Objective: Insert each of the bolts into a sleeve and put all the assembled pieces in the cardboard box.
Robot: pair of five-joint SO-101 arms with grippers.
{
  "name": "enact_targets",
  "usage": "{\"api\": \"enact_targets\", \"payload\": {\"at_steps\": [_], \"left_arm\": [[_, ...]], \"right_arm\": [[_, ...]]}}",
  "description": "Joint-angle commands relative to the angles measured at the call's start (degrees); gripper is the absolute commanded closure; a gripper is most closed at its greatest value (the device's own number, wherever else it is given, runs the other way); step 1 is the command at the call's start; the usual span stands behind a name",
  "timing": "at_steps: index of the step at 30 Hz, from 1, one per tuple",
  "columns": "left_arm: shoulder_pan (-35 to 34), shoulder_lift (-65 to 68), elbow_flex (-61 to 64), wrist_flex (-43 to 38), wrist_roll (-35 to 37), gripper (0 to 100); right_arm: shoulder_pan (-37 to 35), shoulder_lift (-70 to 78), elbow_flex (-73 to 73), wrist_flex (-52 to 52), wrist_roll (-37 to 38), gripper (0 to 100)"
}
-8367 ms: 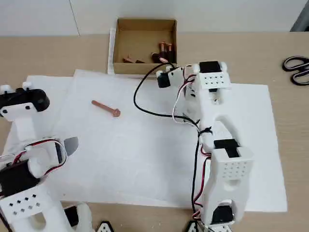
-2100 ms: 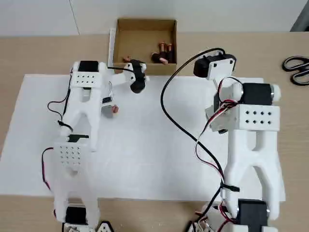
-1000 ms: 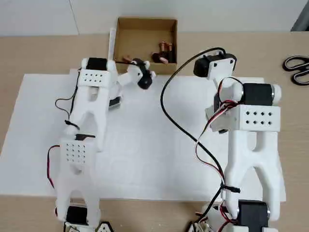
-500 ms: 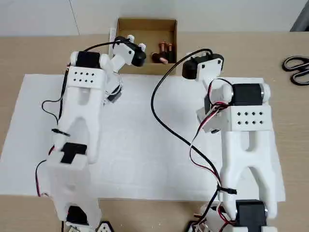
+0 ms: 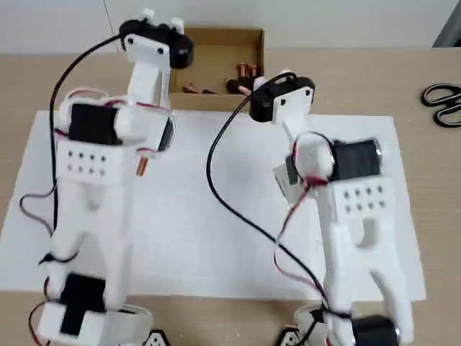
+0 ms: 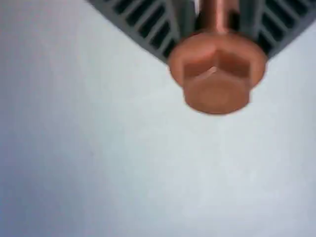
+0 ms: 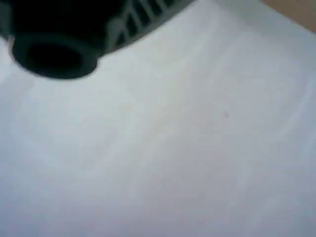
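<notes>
Left gripper (image 6: 217, 22) clamped on the copper bolt (image 6: 216, 76), hex head sticking out past the fingertips. It hangs over the left part of the white sheet (image 5: 216, 238), short of the cardboard box (image 5: 220, 31). Right gripper (image 7: 84, 24) holds a black sleeve (image 7: 53, 58) low over the sheet. Assembled pieces (image 5: 243, 74) lie in both halves of the box.

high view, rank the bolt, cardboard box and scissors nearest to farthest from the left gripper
1. bolt: clamped in the left gripper itself, hanging over the white sheet.
2. cardboard box: just past the sheet's far edge, on the left arm's side.
3. scissors: at the far right edge of the table.
</notes>
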Motion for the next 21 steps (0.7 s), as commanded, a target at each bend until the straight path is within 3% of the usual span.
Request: {"api": "enact_targets", "payload": {"at_steps": [1, 7, 13, 18, 21], "left_arm": [[2.81, -10.02, 2.68, 0.53, 2.64, 99], [10.64, -19.52, 11.56, -5.71, 4.31, 99], [11.34, -22.68, 24.22, -17.23, 4.75, 99], [11.34, -25.49, 27.38, -23.56, 12.75, 99], [11.16, -25.93, 27.56, -26.11, 13.63, 99]], "right_arm": [[-0.22, -8.84, 0.0, -3.38, -1.05, 99.1], [-0.13, -18.42, 17.85, -18.59, -0.62, 99.4], [-0.13, -23.6, 38.15, -40.48, -0.79, 99.4], [-1.8, -27.82, 48.7, -51.82, -0.7, 99.4], [-5.05, -30.11, 53.8, -56.22, -0.79, 99.4]]}}
